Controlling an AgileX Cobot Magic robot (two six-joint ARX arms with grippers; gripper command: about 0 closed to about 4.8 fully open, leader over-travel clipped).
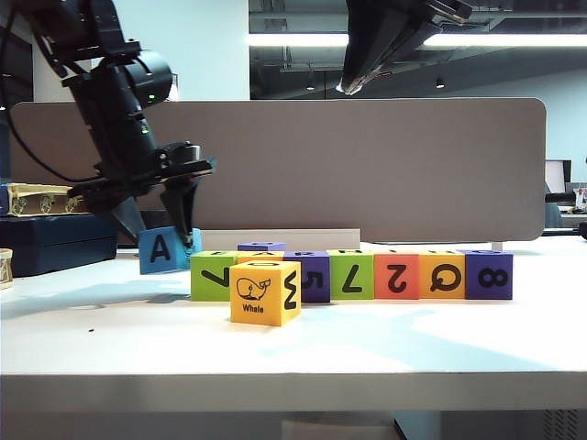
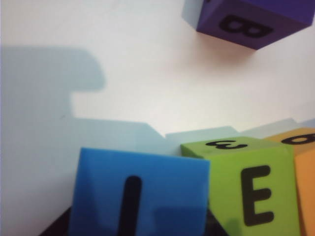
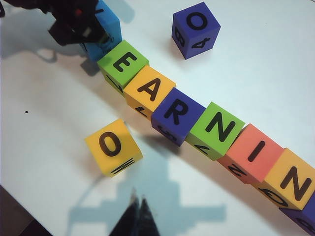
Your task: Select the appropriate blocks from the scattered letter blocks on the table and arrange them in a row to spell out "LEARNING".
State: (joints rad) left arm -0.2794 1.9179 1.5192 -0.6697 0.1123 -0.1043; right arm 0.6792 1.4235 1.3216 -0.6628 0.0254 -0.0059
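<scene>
Left gripper (image 1: pixel 158 223) is down at the left end of the row on the table (image 1: pixel 385 344), jaws pinching the blue block (image 1: pixel 163 250); the left wrist view shows that block (image 2: pixel 140 191) between the jaws, an "L" on top. It sits slightly tilted and just short of the green "E" block (image 3: pixel 123 63), apparently not yet flush.

Beyond the green block the row runs away from the gripper: E, A, R, N, I, N, then a purple block (image 1: pixel 489 274) at the far end.

Right gripper (image 3: pixel 138 219) hangs high above the table, fingers pressed together, empty. Below it a yellow whale block (image 1: pixel 266 291) stands loose in front of the row; a spare purple block (image 3: pixel 195 29) lies behind.

Risks, as judged:
- Pushing sideways could shove the whole row.
- Releasing while tilted could leave the blue block skewed or gapped.
- Withdrawing fingers could drag it.
</scene>
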